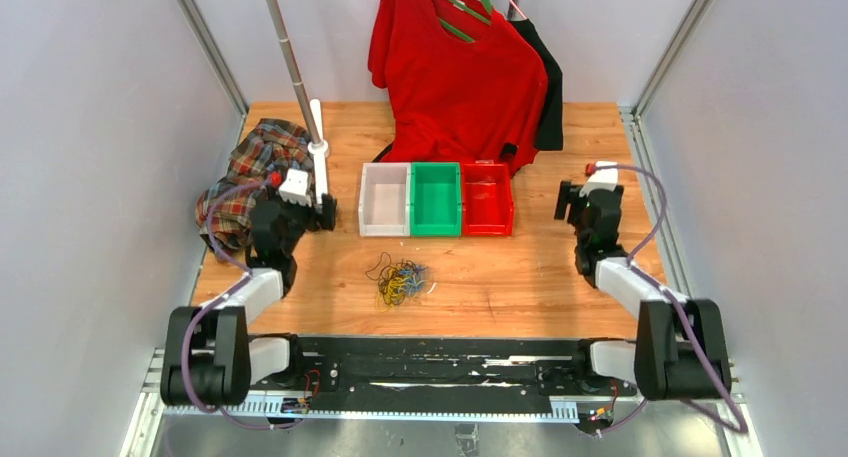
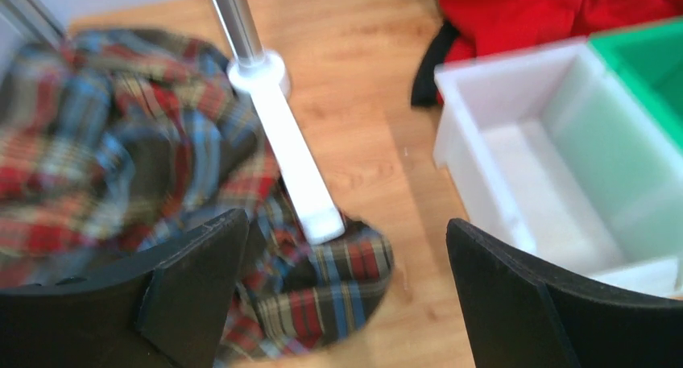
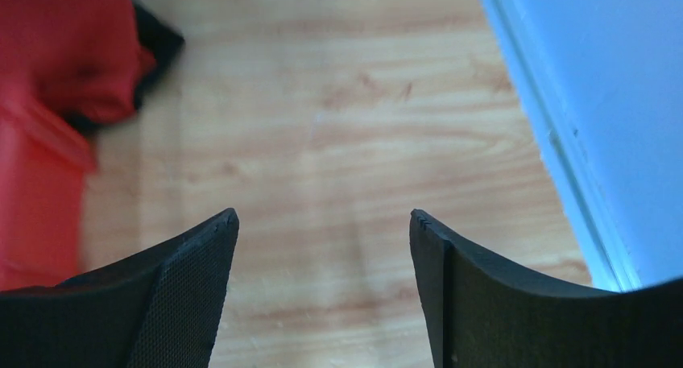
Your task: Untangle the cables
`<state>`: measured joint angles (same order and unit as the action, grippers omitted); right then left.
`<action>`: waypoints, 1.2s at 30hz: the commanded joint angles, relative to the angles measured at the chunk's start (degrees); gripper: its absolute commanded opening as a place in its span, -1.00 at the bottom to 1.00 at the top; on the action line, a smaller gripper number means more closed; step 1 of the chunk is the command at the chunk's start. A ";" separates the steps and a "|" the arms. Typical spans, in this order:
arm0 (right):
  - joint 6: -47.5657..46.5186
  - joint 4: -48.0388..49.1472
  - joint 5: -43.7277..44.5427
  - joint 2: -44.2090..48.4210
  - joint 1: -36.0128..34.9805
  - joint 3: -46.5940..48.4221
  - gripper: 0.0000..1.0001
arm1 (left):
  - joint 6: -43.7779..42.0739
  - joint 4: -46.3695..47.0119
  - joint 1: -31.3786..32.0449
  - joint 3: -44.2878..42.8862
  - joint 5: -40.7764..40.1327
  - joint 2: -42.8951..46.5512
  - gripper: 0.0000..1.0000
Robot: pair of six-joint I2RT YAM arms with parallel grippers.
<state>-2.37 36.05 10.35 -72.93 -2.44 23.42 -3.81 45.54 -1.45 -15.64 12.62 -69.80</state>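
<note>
Finding the cables in one small tangle on the wooden table, just nearer than the white bin and the green bin, roughly midway between the two arms. Black, yellow-orange and blue loops curled into each other, too fine to trace singly. Touched by neither gripper.

Left gripper above the table's left side, jaws spread wide with nothing between them. Looking down past its fingers onto a crumpled plaid shirt, the white foot of a metal pole and a corner of the white bin.

Right gripper over bare wood near the right wall, jaws likewise spread and empty, well apart from the tangle.

Three bins side by side behind the tangle, the red bin rightmost, touching the green one.

At the back, a red shirt on a green hanger, hem reaching down behind the bins, with a black garment just beside it on the right.
</note>
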 commanded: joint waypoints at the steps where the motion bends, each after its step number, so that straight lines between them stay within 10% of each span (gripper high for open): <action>1: 10.49 -20.23 3.48 8.85 0.90 6.53 0.55 | -4.71 -32.94 -0.48 -14.38 3.74 6.49 0.96; 8: 32.90 -27.23 4.02 17.30 1.96 6.25 0.55 | -10.49 -60.10 -0.48 -25.35 14.55 9.85 0.96; 11: 30.40 -28.85 -9.53 17.24 0.25 8.72 0.55 | -12.66 -65.66 -0.46 -27.40 20.31 9.79 0.96; 16: 24.11 -32.44 -3.69 17.53 -16.77 9.12 0.55 | -14.81 -72.18 2.11 -31.58 26.10 5.76 0.96; 25: 22.44 -31.81 4.79 13.13 -46.37 9.62 0.38 | -17.39 -72.63 13.53 -29.42 24.05 0.63 0.97; 36: 24.20 -28.09 1.77 6.83 -54.07 9.01 0.24 | -29.21 -75.13 16.66 -34.07 27.49 -13.73 0.58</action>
<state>21.21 6.09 12.45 -65.91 -55.64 31.46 -27.44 -27.53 14.83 -45.80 37.52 -79.20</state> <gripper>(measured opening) 0.633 0.839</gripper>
